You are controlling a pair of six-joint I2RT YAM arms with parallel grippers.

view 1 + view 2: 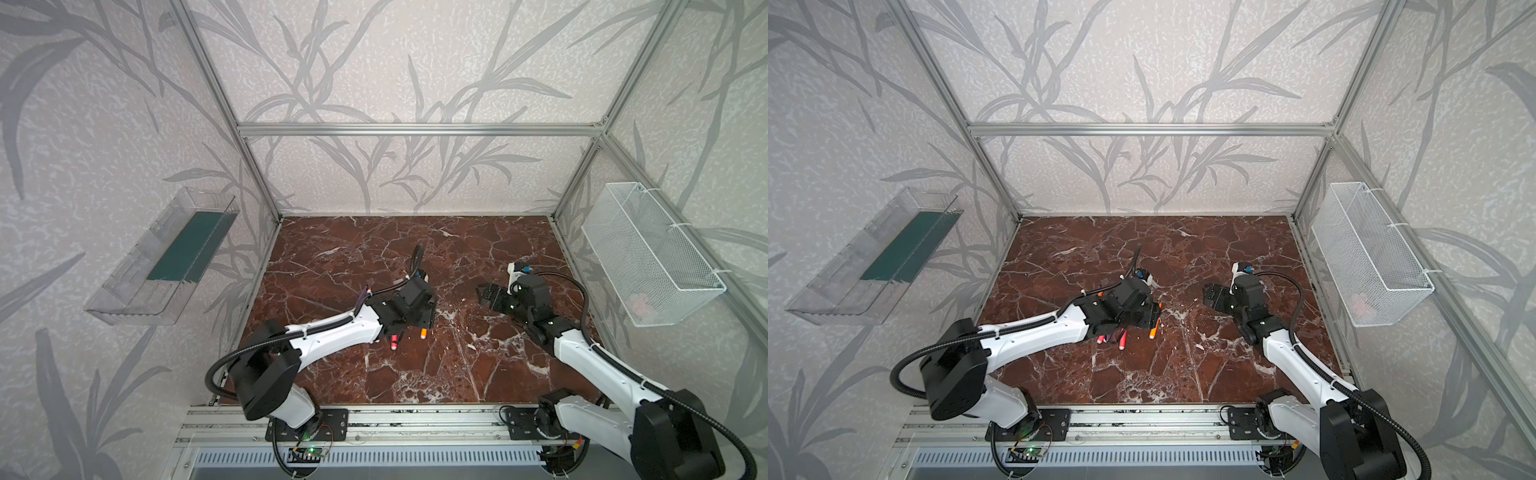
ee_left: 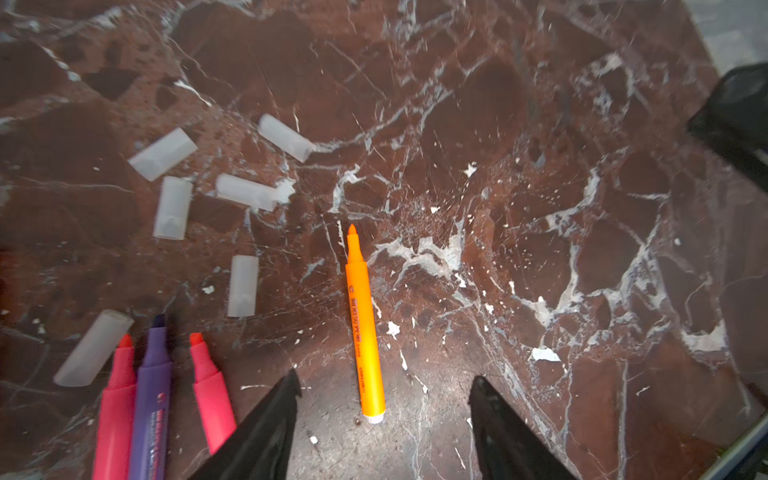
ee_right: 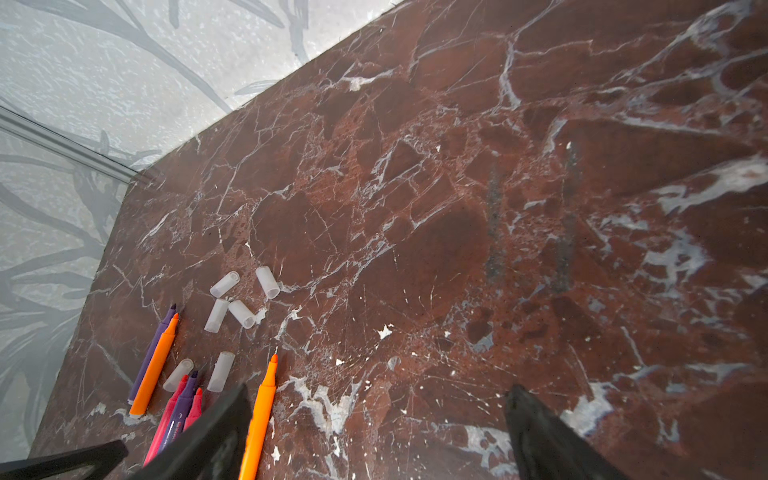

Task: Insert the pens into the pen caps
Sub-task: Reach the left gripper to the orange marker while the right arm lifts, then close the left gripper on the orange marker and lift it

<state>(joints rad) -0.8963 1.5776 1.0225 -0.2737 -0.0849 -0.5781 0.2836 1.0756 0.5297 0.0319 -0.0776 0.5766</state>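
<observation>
**Tabletop** [image 1: 415, 374]: red-brown marble with white veins, lower centre of both top views.

**Wire basket** [image 1: 652, 257]: white mesh, on the right wall. There is a pinkish thing inside, too faint to name.

**Clear tray** [image 1: 162, 257]: on the left wall, with a dark green panel inside.

**Left arm** [image 1: 332, 336]: reaches to mid-frame in both top views and hides most of the pens; only a few coloured pen ends show at its edges.

**Left hand** [image 2: 385, 377]: bottom centre of the left wrist view. Its fingers are apart on either side of the lone orange pen [image 2: 363, 324] and do not touch it.

**Right hand** [image 3: 377, 390]: bottom of the right wrist view, fingers wide apart over bare tabletop.

**Pens**, all uncapped and lying flat:
- The lone orange pen points up-frame.
- At lower left of the left wrist view lie a pink-red pen [image 2: 118, 399], a purple pen [image 2: 151, 395] and a second pink-red pen [image 2: 212, 399], their barrels cut off by the bottom edge.
- At lower left of the right wrist view, a second orange pen [image 3: 156, 365] lies against a second purple pen [image 3: 148, 353].

**Pen caps** [image 2: 246, 192]: six translucent tubes, loose and scattered up-left of the lone orange pen. They cannot be made out in the top views.
</observation>
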